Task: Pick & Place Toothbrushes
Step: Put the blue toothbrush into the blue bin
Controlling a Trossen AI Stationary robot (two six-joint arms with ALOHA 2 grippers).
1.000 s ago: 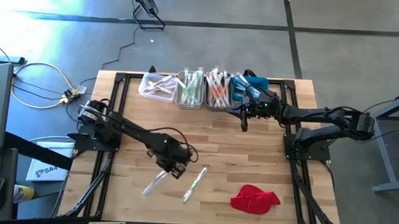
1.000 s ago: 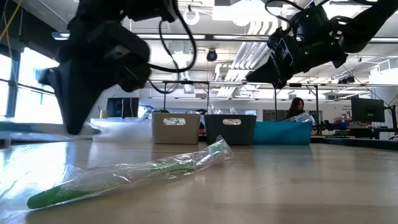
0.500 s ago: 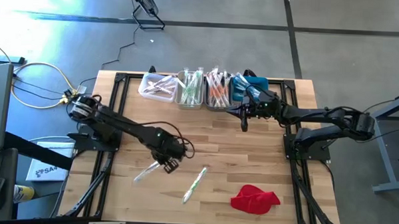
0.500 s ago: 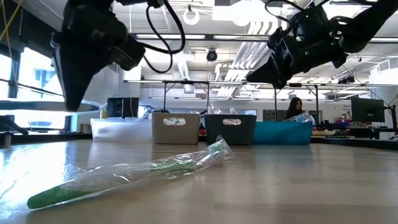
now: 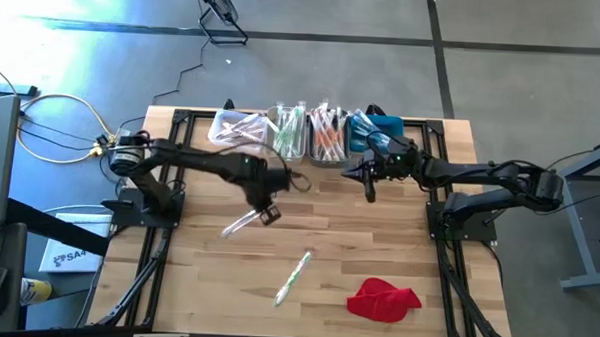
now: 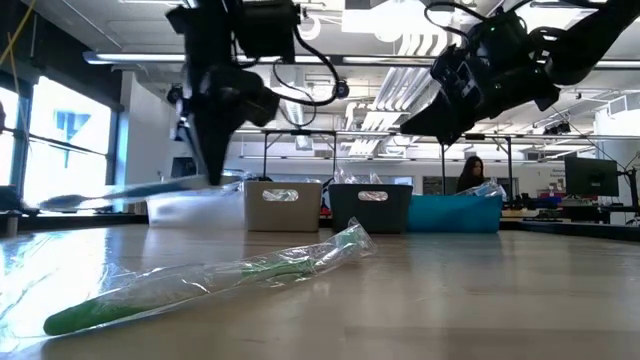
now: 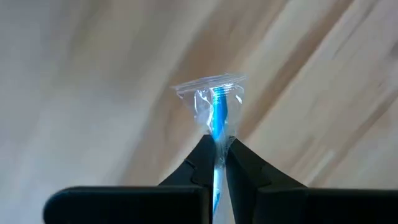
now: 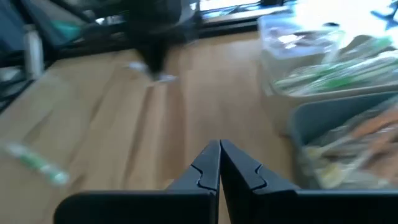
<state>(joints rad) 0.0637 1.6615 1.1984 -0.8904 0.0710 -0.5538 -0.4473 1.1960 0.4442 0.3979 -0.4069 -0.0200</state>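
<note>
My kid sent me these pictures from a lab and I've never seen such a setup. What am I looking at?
Two dark robot arms work at a wooden table. One picture looks straight down, one looks level across the tabletop, and two come from cameras on the arms' wrists. The left gripper has its fingers shut on a wrapped blue toothbrush, held above the table. The right gripper hangs shut and empty in front of the bins filled with toothbrushes. A green toothbrush and a red cloth lie on the wood.
</note>
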